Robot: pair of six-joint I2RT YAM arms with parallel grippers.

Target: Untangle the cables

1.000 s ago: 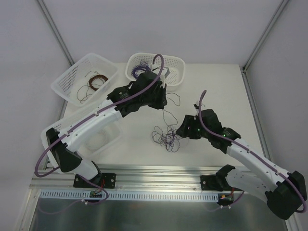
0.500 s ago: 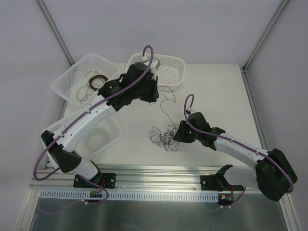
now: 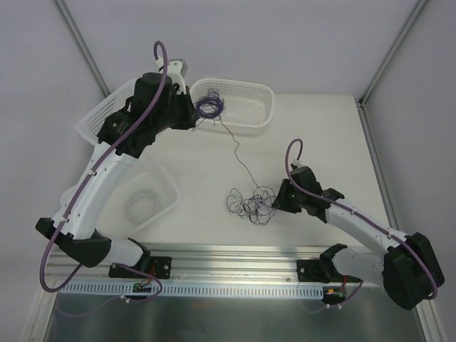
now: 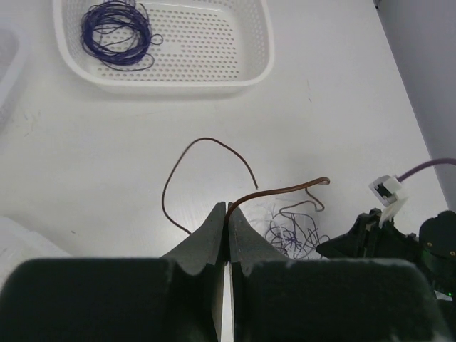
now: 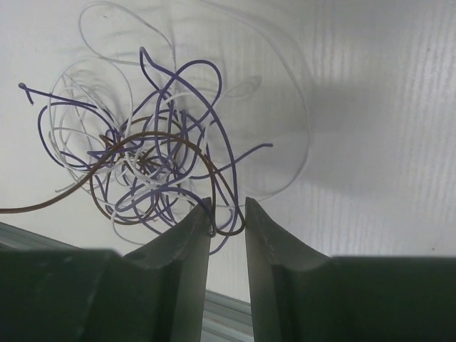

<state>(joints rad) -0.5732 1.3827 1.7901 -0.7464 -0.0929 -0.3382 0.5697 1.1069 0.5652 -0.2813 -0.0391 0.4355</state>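
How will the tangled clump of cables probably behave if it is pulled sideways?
The clump is probably floppy: its thin loops curl loosely. It looks light, so it would likely slide whole rather than loosen. The brown cable pinched in the left gripper may tug it along.

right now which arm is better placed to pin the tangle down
Right. The right end effector sits at the edge of the tangle, open around a loop. The left end effector is shut on the brown wire, far from the tangle.
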